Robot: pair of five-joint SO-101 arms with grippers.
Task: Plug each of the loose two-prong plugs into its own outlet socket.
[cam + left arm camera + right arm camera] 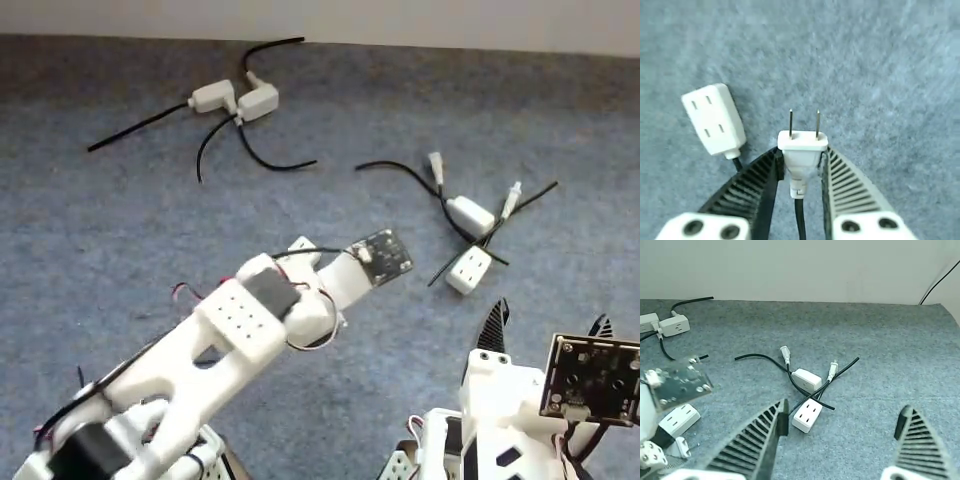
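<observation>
While the left gripper (802, 156) is pinching a white plug (801, 144) by its body, closed snugly on both flanks, the two prongs are pointing straight out past the fingertips. The plug's black cord (800, 220) is trailing back between the fingers. The plug is clear of the carpet (890, 75).

A near socket (715, 119) is lying just beside the plug, on the side of the gripper's black finger (752, 187). It is showing its slotted face upward, and its own cord is running back under that finger. Plug and socket are sitting apart, not touching.

From the high view, the left arm (240, 320) is stretching out over the middle of the carpet, and its wrist board (380, 256) is covering the gripper from above.

The right gripper (844, 409) is hanging high with its jaws spread wide and is holding nothing. Just ahead of it a front socket (807, 416) is lying face up. A back socket (806, 379) is lying just beyond, near it. Black cords are crossing over and between the two. Beyond them two loose plugs are resting on the carpet, a second plug (785, 353) and a third plug (832, 368), each on its own cord.

Well beyond both grippers, near the carpet's far edge, two far blocks (258, 101) are lying end to end and touching. Whether they are joined I cannot tell.
</observation>
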